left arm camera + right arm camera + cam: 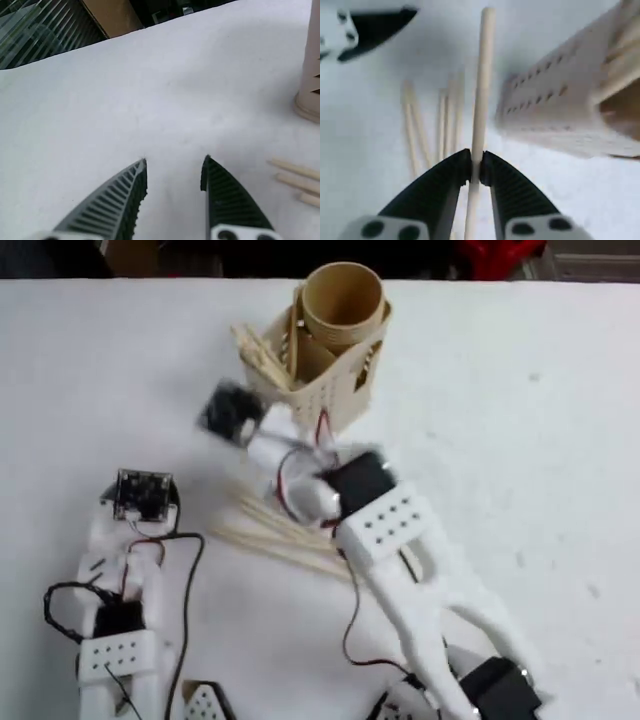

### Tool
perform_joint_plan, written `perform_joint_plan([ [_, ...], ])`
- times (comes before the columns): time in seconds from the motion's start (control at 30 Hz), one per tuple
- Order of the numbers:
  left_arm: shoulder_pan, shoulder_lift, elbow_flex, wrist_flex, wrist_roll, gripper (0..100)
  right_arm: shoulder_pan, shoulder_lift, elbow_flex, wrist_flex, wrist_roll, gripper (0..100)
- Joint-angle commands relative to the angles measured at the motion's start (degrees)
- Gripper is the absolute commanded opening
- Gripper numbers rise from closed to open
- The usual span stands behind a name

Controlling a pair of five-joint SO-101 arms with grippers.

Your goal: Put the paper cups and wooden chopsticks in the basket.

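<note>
As right end effector [475, 172] clamps, chopstick [484, 75] between jaws

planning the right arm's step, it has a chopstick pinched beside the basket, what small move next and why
Probably lift the right gripper and swing it over the basket rim before opening. Its jaws are shut on one chopstick, which is outside the basket wall standing close beside it; more loose chopsticks wait on the table.

2 white arms [420, 610], black ribbed fingers [227, 200]
</note>
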Motion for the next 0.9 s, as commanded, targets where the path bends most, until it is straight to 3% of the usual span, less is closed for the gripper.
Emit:
perform_joint_plan([
  [0.0, 0.6, -0.9, 0.0, 0.3, 0.4, 19, 2.3, -1.7, -18.3, -0.9, -5.2, 1.6],
  [0.2, 0.6, -0.9, 0.0, 0.3, 0.4, 19, 7.3, 7.7, -33.8, -18.5, -14.7, 1.8],
  [0.33, 0.6, -0.9, 0.0, 0.3, 0.4, 19, 7.7, 14.5, -37.0, -30.3, -13.0, 1.8],
  [0.47, 0.6, -0.9, 0.0, 0.3, 0.4, 19, 7.7, 17.5, -36.8, -35.5, -12.7, 1.8],
  [0.6, 0.7, -0.9, 0.0, 0.3, 0.4, 19, 8.4, 17.3, -29.2, -41.4, -12.9, 1.8],
  [0.87, 0.7, -0.9, 0.0, 0.3, 0.4, 19, 10.4, 6.0, 0.9, -57.5, -12.5, 1.8],
])
